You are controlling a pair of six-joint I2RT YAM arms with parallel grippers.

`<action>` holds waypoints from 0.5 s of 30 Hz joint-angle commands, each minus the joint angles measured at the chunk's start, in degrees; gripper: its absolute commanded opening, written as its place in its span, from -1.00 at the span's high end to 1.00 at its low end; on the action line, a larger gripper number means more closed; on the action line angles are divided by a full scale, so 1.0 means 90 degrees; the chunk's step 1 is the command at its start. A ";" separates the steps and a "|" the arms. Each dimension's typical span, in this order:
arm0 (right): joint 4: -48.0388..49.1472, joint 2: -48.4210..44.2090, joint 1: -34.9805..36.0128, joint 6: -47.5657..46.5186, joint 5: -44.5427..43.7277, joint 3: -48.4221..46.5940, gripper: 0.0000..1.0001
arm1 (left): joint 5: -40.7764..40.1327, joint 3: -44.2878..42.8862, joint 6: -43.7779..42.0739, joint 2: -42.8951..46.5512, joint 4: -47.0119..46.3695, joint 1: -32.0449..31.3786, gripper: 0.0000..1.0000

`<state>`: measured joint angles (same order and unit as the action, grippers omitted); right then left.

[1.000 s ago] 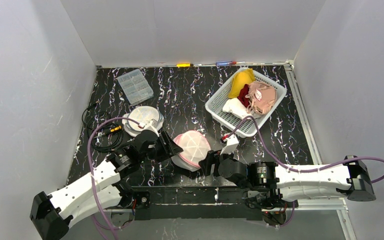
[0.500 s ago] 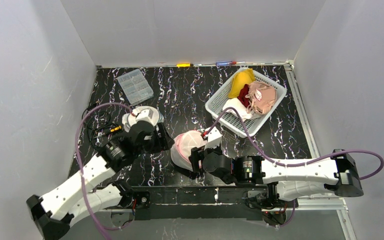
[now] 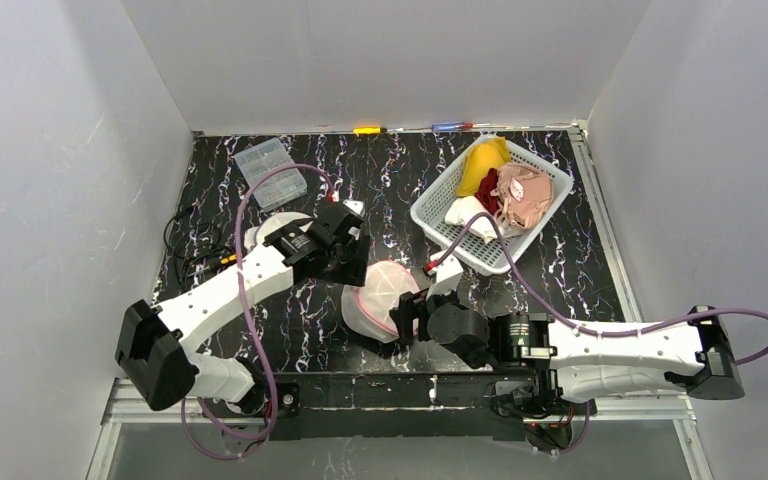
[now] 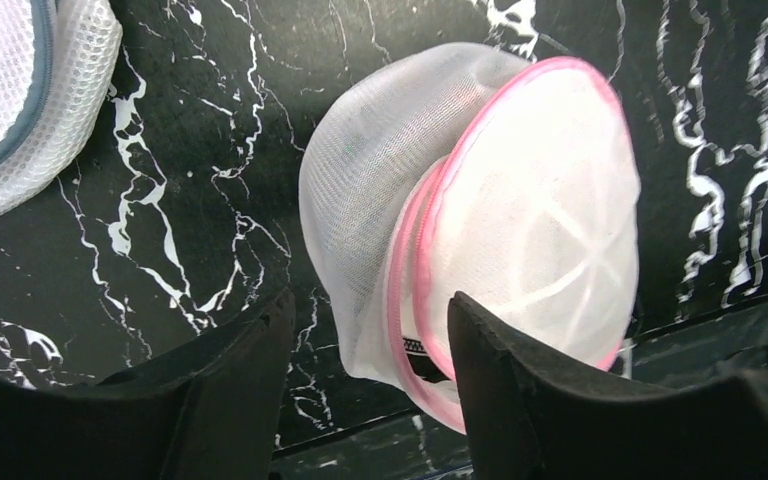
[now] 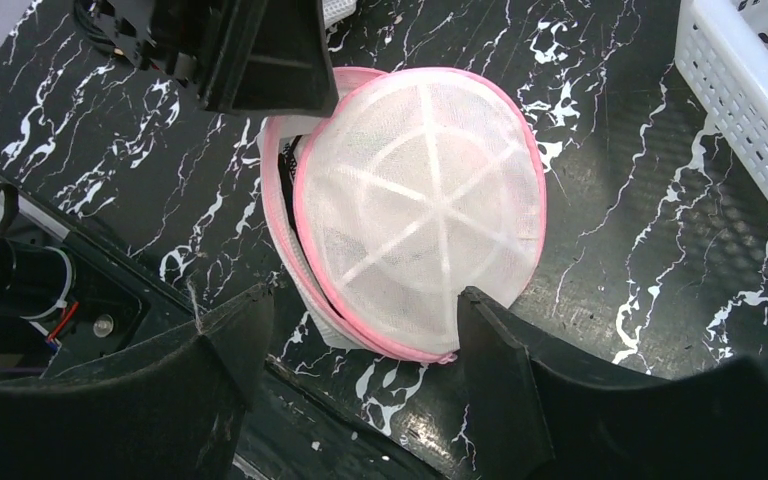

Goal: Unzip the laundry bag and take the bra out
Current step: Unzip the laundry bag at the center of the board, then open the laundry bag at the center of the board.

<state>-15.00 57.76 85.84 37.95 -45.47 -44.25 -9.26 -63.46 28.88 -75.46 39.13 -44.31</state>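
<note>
The laundry bag is a white mesh dome with a pink zipper rim, lying near the table's front edge. Its zipper gapes on one side, and a strip of black fabric shows in the gap. The rest of the bra is hidden inside. My left gripper hangs open over the bag's far-left side; in the left wrist view the bag lies past its spread fingers. My right gripper stands open at the bag's near-right edge, with the bag just beyond its fingertips and nothing held.
A white basket of clothes stands at the back right. A second mesh bag with a grey rim lies left of the left arm. A clear plastic box and black cables sit at the left.
The left arm swung from the bag's left side up to its far side, and its jaws opened wider. The right gripper rose a little by the bag's near edge and stayed open.
</note>
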 commanded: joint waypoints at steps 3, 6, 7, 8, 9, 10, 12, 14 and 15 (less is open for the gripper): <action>0.0016 -0.0228 -0.0023 0.0103 -0.0107 0.0176 -0.50 | 0.0114 0.0002 -0.0405 -0.0213 0.0289 0.0079 0.36; 0.0156 -0.0106 -0.0024 0.0166 -0.0144 0.0163 -0.50 | -0.0016 0.0213 -0.0283 -0.0068 0.0158 0.0092 0.85; 0.0206 -0.0007 -0.0046 0.0197 -0.0131 0.0101 -0.50 | -0.0095 0.0272 -0.0217 0.0022 0.0116 0.0090 1.00; 0.0230 0.0113 -0.0075 0.0247 -0.0112 0.0017 -0.50 | -0.0141 0.0351 -0.0155 0.0133 0.0065 0.0091 1.00; 0.0238 0.0263 -0.0151 0.0333 -0.0084 -0.0070 -0.50 | -0.0224 0.0445 -0.0077 0.0304 -0.0009 0.0085 1.00; 0.0247 0.0400 -0.0267 0.0403 0.0001 -0.0170 -0.50 | -0.0273 0.0568 0.0014 0.0501 -0.0114 0.0091 1.00; 0.0402 0.0717 -0.0530 0.0503 0.0320 -0.0310 -0.50 | -0.0276 0.0929 0.0236 0.0969 -0.0386 0.0099 1.00; 0.0691 0.0913 -0.0708 0.0530 0.0591 -0.0408 -0.50 | -0.0124 0.1302 0.0475 0.1499 -0.0766 0.0090 1.00; 0.0818 0.1016 -0.0757 0.0534 0.0670 -0.0480 -0.52 | -0.0042 0.1482 0.0617 0.1747 -0.0944 0.0092 1.00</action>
<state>-13.72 64.51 81.45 40.91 -42.65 -44.45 -9.85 -55.00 29.71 -68.77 36.14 -43.92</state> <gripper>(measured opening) 0.752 0.014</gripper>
